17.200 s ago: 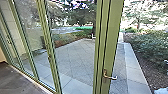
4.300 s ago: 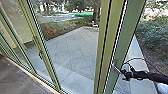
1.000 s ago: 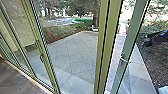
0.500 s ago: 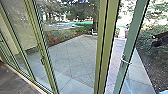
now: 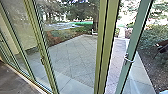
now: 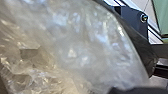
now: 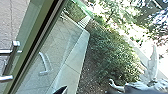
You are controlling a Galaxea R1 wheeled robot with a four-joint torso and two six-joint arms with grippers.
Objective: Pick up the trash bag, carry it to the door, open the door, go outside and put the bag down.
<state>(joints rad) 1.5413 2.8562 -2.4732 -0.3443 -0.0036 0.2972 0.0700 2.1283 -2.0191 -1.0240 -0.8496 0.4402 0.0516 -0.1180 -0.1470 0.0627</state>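
Beyond the fixed green posts, the glass door [image 5: 136, 43] stands ajar in the head view, with a gap along its free edge. Its metal handle [image 5: 129, 59] has nothing on it. Apart from the door, to the right of that handle, my right gripper [image 5: 162, 47] appears as a dark shape at the picture's edge. Close up in the right wrist view is the green door frame [image 7: 32, 32] with a metal handle [image 7: 10, 61]. The translucent, crumpled trash bag [image 6: 82, 42] bulges large in the left wrist view, right by the left wrist.
Green posts [image 5: 106, 47] rise left of the door gap, with more glass panels further left. Outside lie a paved yard [image 5: 75, 55], a pale paved strip [image 5: 141, 72] and shrubs [image 7: 115, 55] on a soil bed. Dark indoor floor [image 5: 15, 80] is at lower left.
Seventeen seconds ago the door looked closed; later my right arm reached across to its handle. Since then the arm has drawn off to the right, and the door has swung slightly wider in the last second.
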